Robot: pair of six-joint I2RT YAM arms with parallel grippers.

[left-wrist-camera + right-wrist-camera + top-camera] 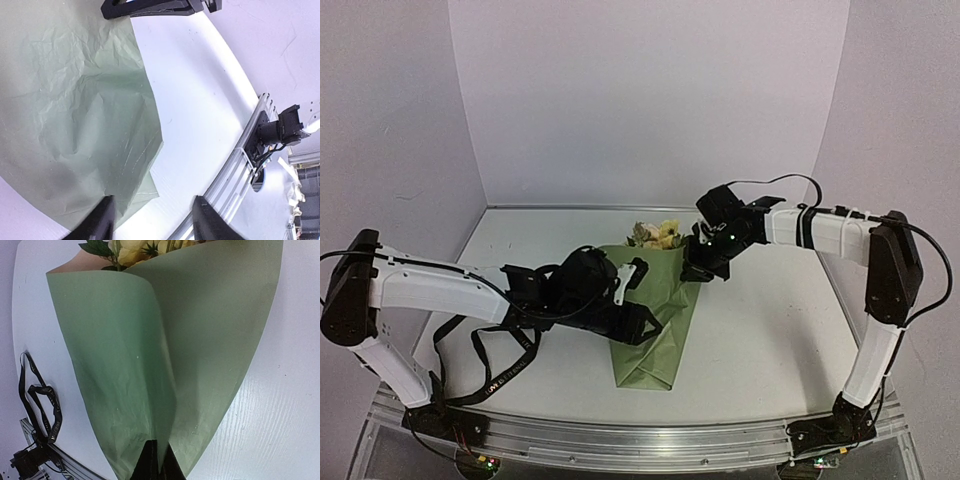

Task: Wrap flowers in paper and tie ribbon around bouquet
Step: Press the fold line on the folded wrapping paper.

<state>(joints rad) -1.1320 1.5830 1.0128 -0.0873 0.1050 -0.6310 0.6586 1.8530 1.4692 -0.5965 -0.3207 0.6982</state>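
Found the flowers [656, 234] already lying inside the paper [658, 340], folded into a cone at the middle of the table [770, 330], with blooms poking from the wide far mouth and the narrow end pointing toward the arm bases. Judged the wrapping largely done but not secured: no tie visible anywhere on the overlapping flaps. Located the ribbon [492, 372] loose on the table to the left of the cone, apart from it and partly beneath the left arm. Tying therefore not yet begun, and reckoned as the main part left. Noted the right claw [156, 463] pinched fully together on the paper's edge at the cone's right side. Noted the left claw [152, 220] hanging over the cone's lower portion, fingers roughly half apart, with no hold on anything visible. Recorded the paper as thin and matte, olive green outside, finely creased and crumpled toward the narrow end, with a tan inner face showing at the mouth rim. Judged it likely to spring open if released. Recorded the flowers as pale yellow and cream with dark green leaves, stems hidden inside the cone. Recorded the ribbon as narrow, black and limp, printed with pale lettering, lying in slack loops.
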